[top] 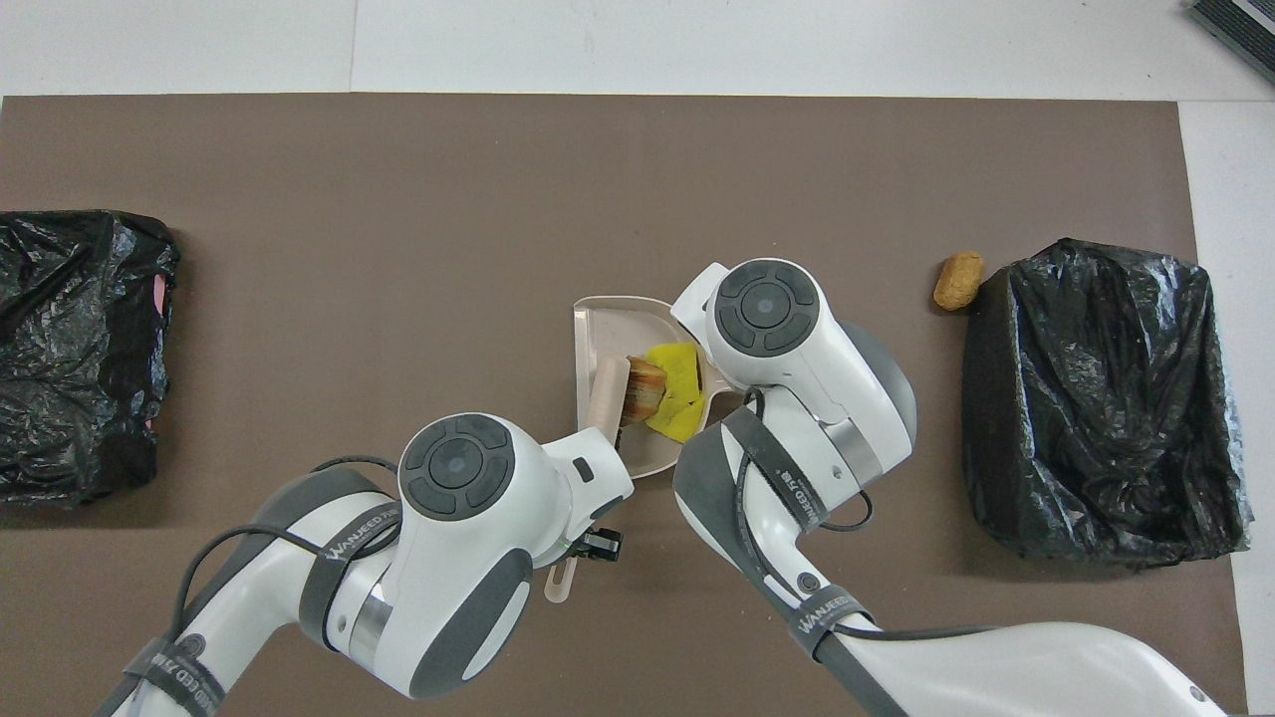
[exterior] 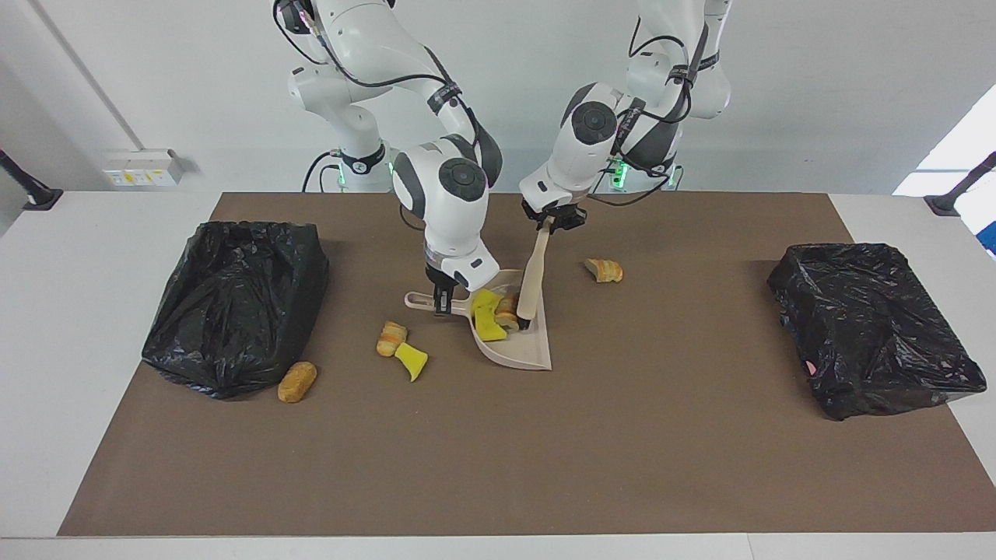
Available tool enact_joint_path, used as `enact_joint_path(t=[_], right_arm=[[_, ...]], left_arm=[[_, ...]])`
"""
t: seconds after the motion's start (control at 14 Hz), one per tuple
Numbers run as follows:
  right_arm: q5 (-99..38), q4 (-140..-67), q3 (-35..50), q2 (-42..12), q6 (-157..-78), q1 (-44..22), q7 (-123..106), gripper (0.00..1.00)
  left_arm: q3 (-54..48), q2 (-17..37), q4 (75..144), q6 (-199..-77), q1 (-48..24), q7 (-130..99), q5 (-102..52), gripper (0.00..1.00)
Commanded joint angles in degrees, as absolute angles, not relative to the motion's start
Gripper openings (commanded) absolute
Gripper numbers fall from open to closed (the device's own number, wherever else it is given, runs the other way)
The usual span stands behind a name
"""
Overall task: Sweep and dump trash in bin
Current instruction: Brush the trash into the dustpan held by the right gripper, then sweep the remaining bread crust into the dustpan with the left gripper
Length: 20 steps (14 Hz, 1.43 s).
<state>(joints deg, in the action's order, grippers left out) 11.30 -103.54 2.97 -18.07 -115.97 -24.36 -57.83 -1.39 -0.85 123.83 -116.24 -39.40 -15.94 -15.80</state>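
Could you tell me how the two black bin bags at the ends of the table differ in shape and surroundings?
The bag at the right arm's end stands tall and bunched; the bag at the left arm's end sits lower and flatter, like a lined tray. A tan lump lies against the first; nothing lies beside the second. The second shows a small pink spot; the first shows none. Both are glossy, crinkled black plastic.

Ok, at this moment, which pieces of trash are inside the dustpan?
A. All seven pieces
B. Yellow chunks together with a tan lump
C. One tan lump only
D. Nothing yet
B: in the facing view yellow chunks and a tan lump sit in the dustpan against the brush, while other pieces lie on the mat outside it.
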Motion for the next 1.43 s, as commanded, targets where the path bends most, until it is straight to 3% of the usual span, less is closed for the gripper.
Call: enact_joint_path(t=[0.0,0.21,0.64,1.36], right_arm=[[12.0,-104.2,3.4,-18.3,-117.9,-23.6,-57.3,0.00],[12.0,-103.9,3.4,-18.4,-117.9,-23.6,-59.4,0.00],[12.0,-104.2,3.4,-18.3,-117.9,-23.6,-60.6,0.00],[12.2,-104.4,3.4,-18.2,-117.9,-23.9,-63.9,0.00]], left_arm=[[-0.4,-1.8,122.3,-114.5,-40.8,-21.0,-17.0,0.00],[-0.2,-2.1,119.7,-110.3,-40.5,-24.7,-16.8,0.00],[0.4,-9.0,120.8,-96.2,-36.5,-27.0,-12.9,0.00],[0.2,-23.5,140.3,-92.9,-27.3,-35.2,-0.2,0.00]])
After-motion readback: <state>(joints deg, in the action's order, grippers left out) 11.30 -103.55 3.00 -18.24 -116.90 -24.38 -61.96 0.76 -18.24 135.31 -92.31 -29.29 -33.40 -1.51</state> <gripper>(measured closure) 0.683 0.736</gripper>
